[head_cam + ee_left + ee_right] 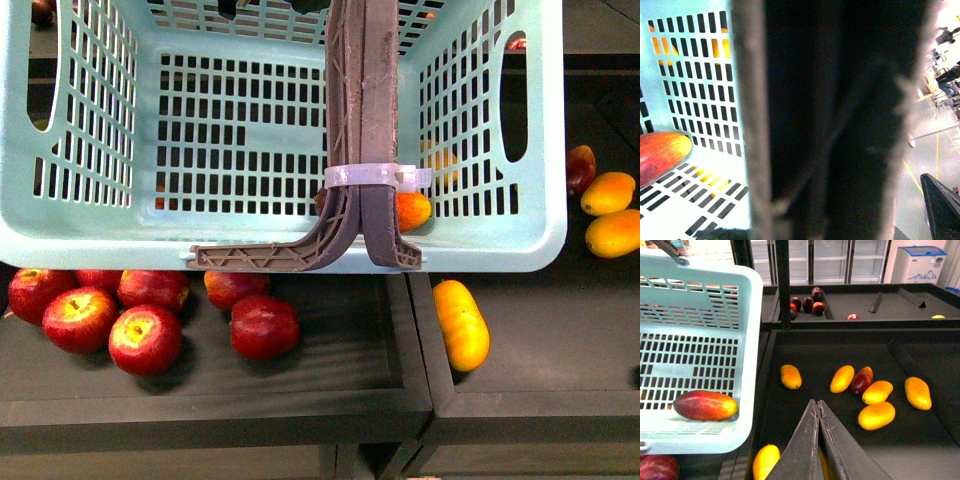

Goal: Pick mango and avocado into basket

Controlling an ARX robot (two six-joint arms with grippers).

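The light teal basket (250, 130) hangs in the air above the fruit bins, carried by its brown handles (362, 120), which are bound with a white zip tie. My left gripper is shut on the handle (840, 125); the handle fills the left wrist view and hides the fingers. A red-to-orange mango (705, 405) lies on the basket floor (660, 150). My right gripper (816, 405) is shut and empty, to the right of the basket and over the mango bin. Another dark red mango (862, 380) lies among the yellow ones. The avocado is out of view.
Red apples (145, 338) lie in the black bin under the basket. Yellow mangoes (876, 415) are scattered in the bin to the right, one (462, 323) near the divider. A farther tray holds dark red fruit (807, 304).
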